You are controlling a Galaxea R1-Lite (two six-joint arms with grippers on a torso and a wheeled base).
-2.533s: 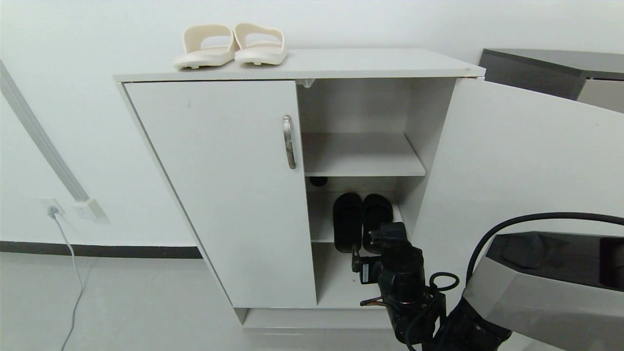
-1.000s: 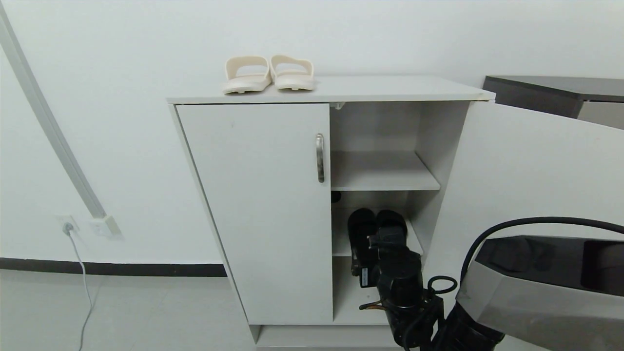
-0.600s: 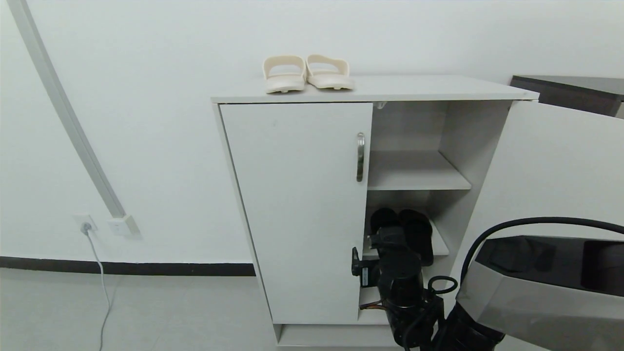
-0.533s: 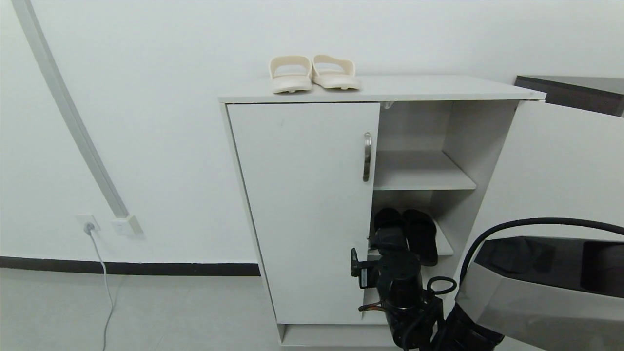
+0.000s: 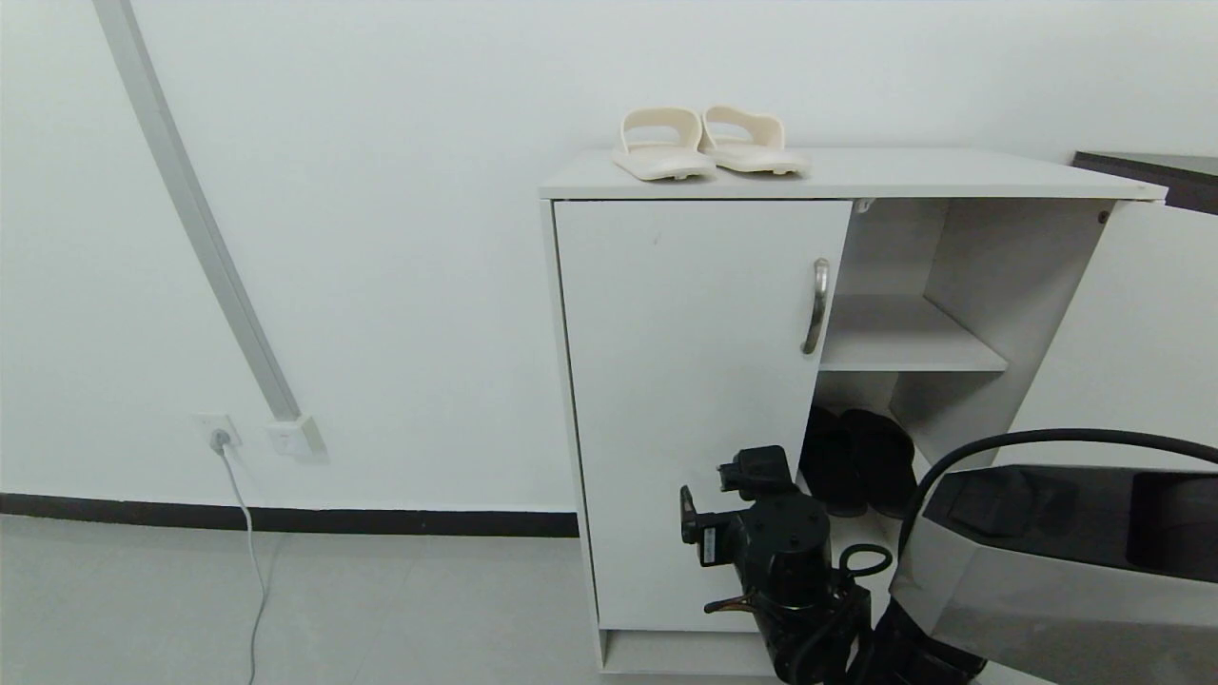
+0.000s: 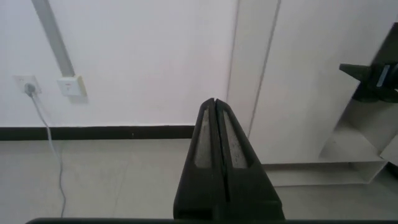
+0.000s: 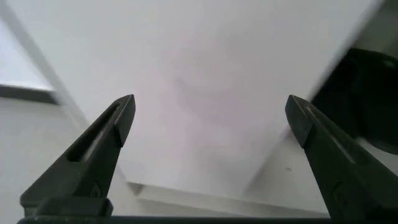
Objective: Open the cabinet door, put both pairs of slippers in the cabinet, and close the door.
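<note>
The cabinet (image 5: 952,174) has two doors: the left door (image 5: 695,409) is closed and the right door (image 5: 1132,323) stands wide open. One black pair of slippers (image 5: 856,461) lies inside, below the upper shelf (image 5: 904,347). One cream pair (image 5: 709,143) sits on top, near the front edge. The right claw (image 7: 209,109) is spread wide. The left claw (image 6: 215,109) is pressed together and holds nothing.
</note>
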